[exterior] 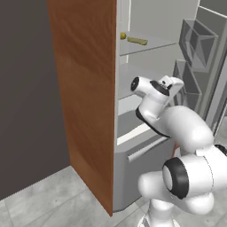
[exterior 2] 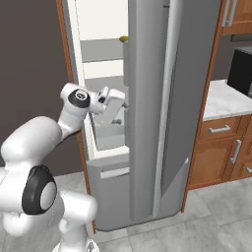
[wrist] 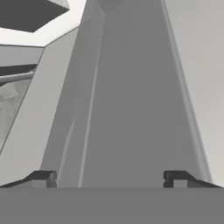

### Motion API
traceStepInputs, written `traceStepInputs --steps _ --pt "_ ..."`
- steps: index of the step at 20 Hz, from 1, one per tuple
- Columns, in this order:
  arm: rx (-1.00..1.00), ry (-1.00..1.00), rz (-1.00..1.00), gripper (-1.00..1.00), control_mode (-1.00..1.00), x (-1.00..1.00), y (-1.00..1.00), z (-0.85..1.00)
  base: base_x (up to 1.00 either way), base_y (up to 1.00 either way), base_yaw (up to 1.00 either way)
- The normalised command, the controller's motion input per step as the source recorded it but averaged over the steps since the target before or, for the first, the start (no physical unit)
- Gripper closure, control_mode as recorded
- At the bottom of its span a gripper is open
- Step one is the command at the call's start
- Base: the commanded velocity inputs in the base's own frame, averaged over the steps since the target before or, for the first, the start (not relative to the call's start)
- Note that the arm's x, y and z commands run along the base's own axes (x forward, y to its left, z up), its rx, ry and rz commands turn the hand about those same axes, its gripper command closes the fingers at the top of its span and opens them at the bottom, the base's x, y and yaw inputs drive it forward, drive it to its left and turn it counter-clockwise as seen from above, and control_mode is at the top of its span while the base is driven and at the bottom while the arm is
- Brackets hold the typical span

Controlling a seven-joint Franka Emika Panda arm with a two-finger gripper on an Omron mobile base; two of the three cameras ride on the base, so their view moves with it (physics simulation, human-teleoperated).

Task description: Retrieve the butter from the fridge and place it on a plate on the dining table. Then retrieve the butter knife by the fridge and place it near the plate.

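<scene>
Grey fridge [exterior: 146, 146] stood with its doors swung open, white interior and grey shelves exposed in both base views. Butter [exterior: 137, 41] lay on an upper shelf [exterior: 148, 45], a slim yellowish-tan stick lying flat, with a small yellow round item [exterior: 123, 36] just beside its left end; could not identify that item. In the right base view only a yellowish sliver [exterior 2: 123, 39] showed at the edge of the open right door [exterior 2: 147, 108], likely one of those two things, cannot tell which.

Gripper [wrist: 109, 178] was inside the fridge opening, at a level below the butter's shelf. Hand view showed both finger tips [wrist: 41, 178] spread wide with nothing between them; the pincer held nothing. That view looked along a plain grey surface, which I took to be the inner face of a door or a wall of the fridge. Butter was not in the hand's line of sight.

Judgement: first step in hand, pushing the fridge door further open, the reach for the butter not yet begun. Plate, dining table and butter knife all untouched as far as these views tell.

Next move calls for pushing the door further open, then raising the hand to the upper shelf, turning it toward the stick, and setting the open tips across its narrow width before closing. Risk: nudging the round item beside it, or clipping the shelf edge on the way up.
</scene>
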Motion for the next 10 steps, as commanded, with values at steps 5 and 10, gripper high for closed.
traceStepInputs --steps 5,10 --pt "0.0 0.0 0.0 -1.0 -1.0 0.07 -0.47 -0.09 0.0 0.0 0.0" --pt "0.0 -0.02 0.0 -1.0 -1.0 -0.03 -0.89 -0.17 0.0 0.0 0.0"
